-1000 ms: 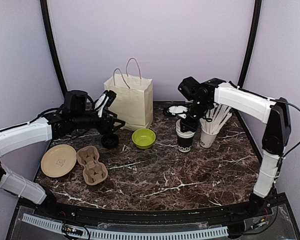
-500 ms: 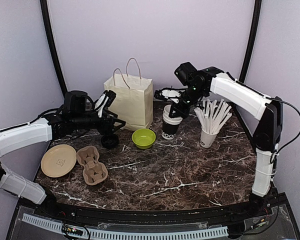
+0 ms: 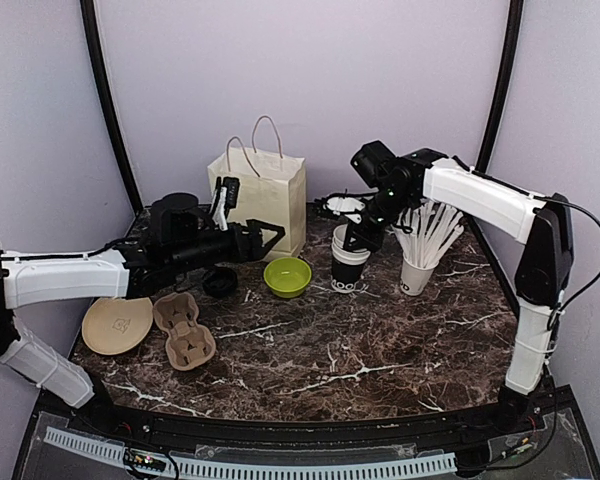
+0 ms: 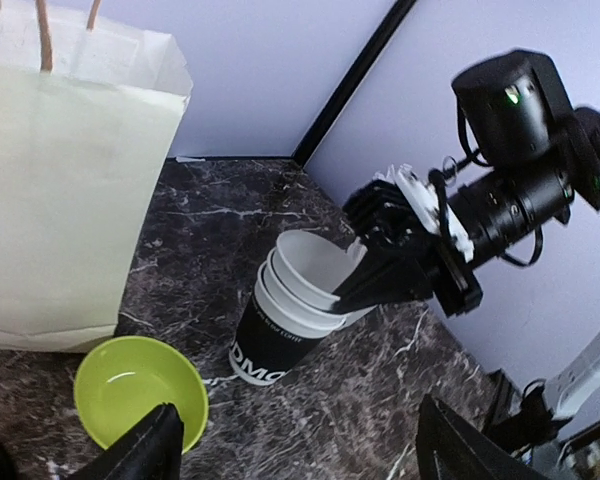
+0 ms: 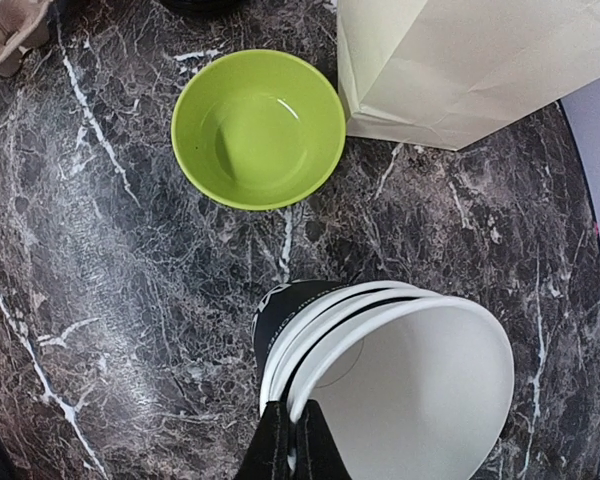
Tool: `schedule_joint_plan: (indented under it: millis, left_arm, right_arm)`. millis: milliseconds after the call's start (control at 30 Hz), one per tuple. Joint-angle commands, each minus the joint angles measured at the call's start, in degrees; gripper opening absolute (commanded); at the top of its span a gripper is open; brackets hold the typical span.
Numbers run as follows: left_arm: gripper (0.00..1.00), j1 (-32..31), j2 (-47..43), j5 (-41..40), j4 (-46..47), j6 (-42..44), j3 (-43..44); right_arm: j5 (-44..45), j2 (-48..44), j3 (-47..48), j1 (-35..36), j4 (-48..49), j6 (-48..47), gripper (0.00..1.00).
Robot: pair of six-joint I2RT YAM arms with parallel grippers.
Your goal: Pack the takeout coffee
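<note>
the nested paper cups (image 3: pixel 348 262), tilted beside the green bowl (image 3: pixel 287 276), are pinched at the rim by the right gripper (image 5: pixel 290 445); light and easily crushed, they are best gripped gently there. the left gripper (image 3: pixel 268 237) is spread wide, empty.

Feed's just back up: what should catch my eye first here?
First, the right gripper, shut on the white rim of a stack of nested black cups just right of the green bowl. Next, the left gripper, open and empty, in front of the paper bag at the back of the table.
</note>
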Motion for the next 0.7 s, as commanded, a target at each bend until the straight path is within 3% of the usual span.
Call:
schedule_joint_plan:
  millis: [0, 167, 267, 400, 667]
  left_arm:
    - [0.80, -1.9, 7.9, -6.2, 12.7, -21.6, 0.7]
    - [0.76, -4.1, 15.5, -5.3, 17.2, -26.3, 5.5]
    - [0.75, -4.3, 17.3, -5.1, 18.5, -26.4, 6.5]
    - [0.75, -4.3, 16.1, -5.4, 18.5, -25.0, 5.5]
    - [0.74, -4.3, 9.9, -6.5, 13.8, -19.2, 3.4]
  right_arm:
    - [1.0, -3.6, -2.6, 0.4, 4.8, -0.5, 0.00]
    - [1.9, -4.8, -1.5, 0.3, 6.8, 0.6, 0.00]
    - [7.0, -4.4, -1.2, 0.5, 8.4, 0.2, 0.00]
    - [11.9, -2.4, -1.2, 0.5, 10.0, 0.4, 0.00]
    - [8.7, -0.4, 5.2, 0.7, 5.3, 0.7, 0.00]
